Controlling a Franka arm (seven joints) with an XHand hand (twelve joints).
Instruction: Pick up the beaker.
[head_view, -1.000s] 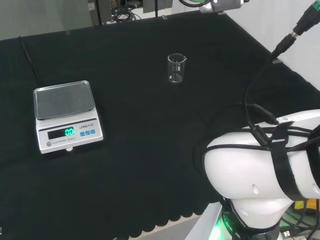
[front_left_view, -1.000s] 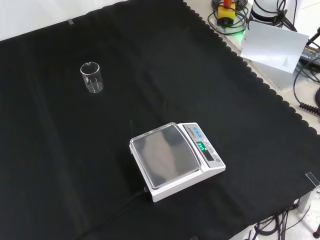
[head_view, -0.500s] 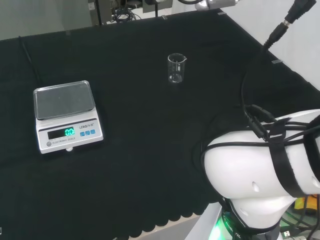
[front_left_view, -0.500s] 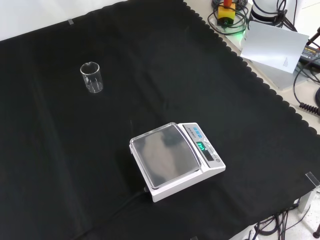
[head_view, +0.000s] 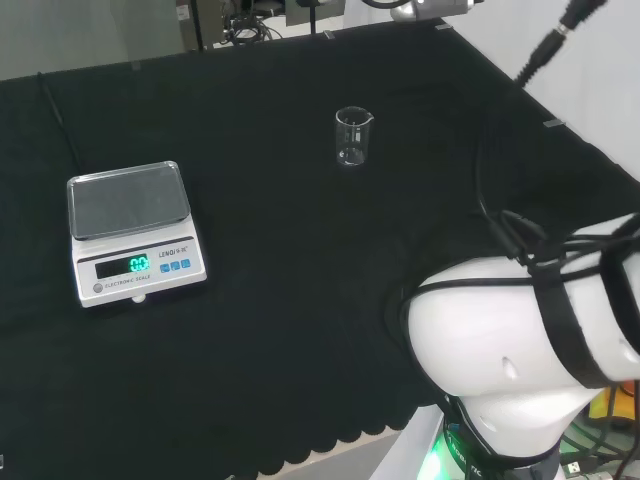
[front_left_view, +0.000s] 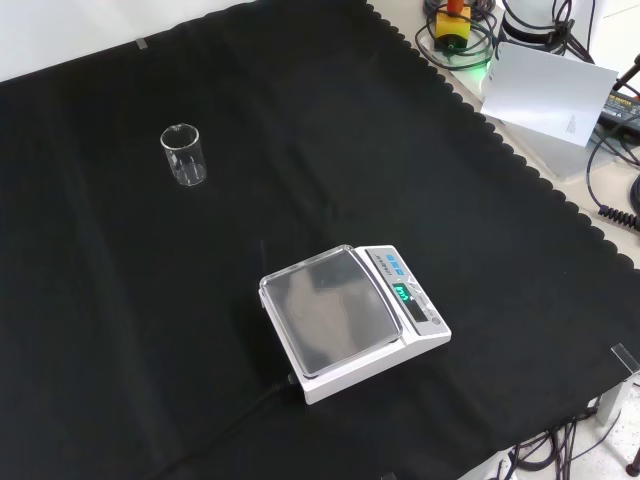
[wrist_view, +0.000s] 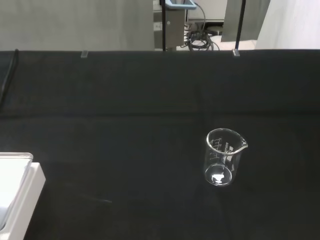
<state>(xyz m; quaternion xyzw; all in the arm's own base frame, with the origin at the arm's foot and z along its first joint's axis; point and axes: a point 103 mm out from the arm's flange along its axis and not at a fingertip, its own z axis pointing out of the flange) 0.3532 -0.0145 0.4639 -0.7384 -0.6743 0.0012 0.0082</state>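
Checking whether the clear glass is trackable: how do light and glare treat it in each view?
Head view: the small clear glass beaker shows by pale rim highlights. Front view: its outline stands faint against the black cloth. Wrist view: bright glint on its base.

Black cloth (front_left_view: 300, 130) with a scalloped edge drapes the bench; grey panels (wrist_view: 75, 22) and tangled cables (wrist_view: 200, 40) stand behind.

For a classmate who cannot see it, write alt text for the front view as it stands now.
A small clear glass beaker stands upright and empty on a black cloth, toward the upper left of the front view. A white digital scale with a bare metal pan and lit green display sits apart from it, lower and to the right, near the middle.
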